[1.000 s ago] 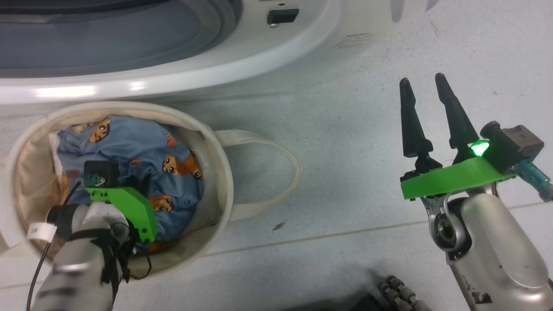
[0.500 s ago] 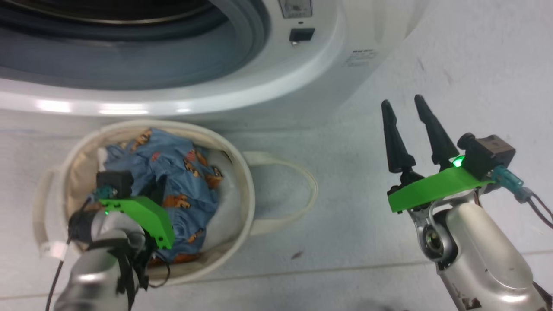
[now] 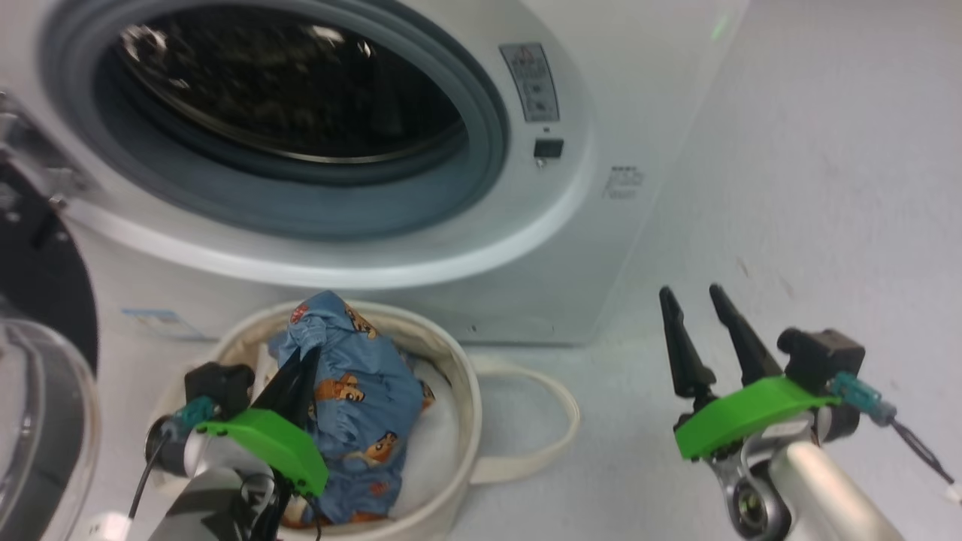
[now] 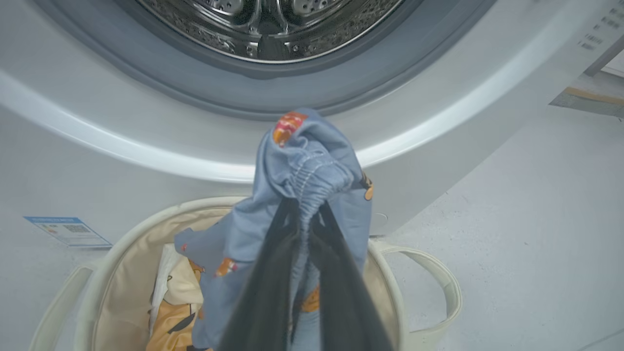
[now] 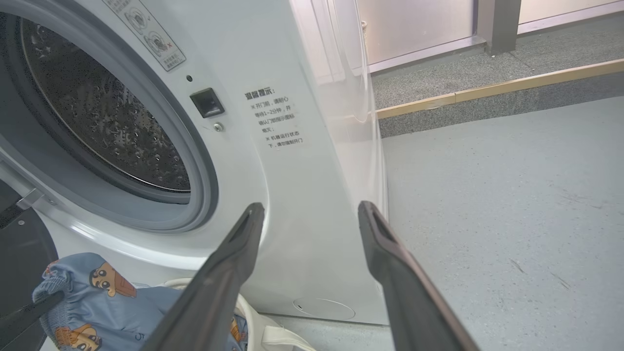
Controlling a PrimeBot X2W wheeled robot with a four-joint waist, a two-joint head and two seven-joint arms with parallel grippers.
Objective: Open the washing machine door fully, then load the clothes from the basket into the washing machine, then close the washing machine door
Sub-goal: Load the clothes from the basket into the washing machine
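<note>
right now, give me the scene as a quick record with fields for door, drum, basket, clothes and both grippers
washing machine door: open, swung to the left
drum: no clothes seen in the visible part
basket: on the floor before the washing machine
clothes: blue piece pinched up above the basket rim, rest inside
left gripper: shut on the clothes
right gripper: open, empty, right of the basket
</note>
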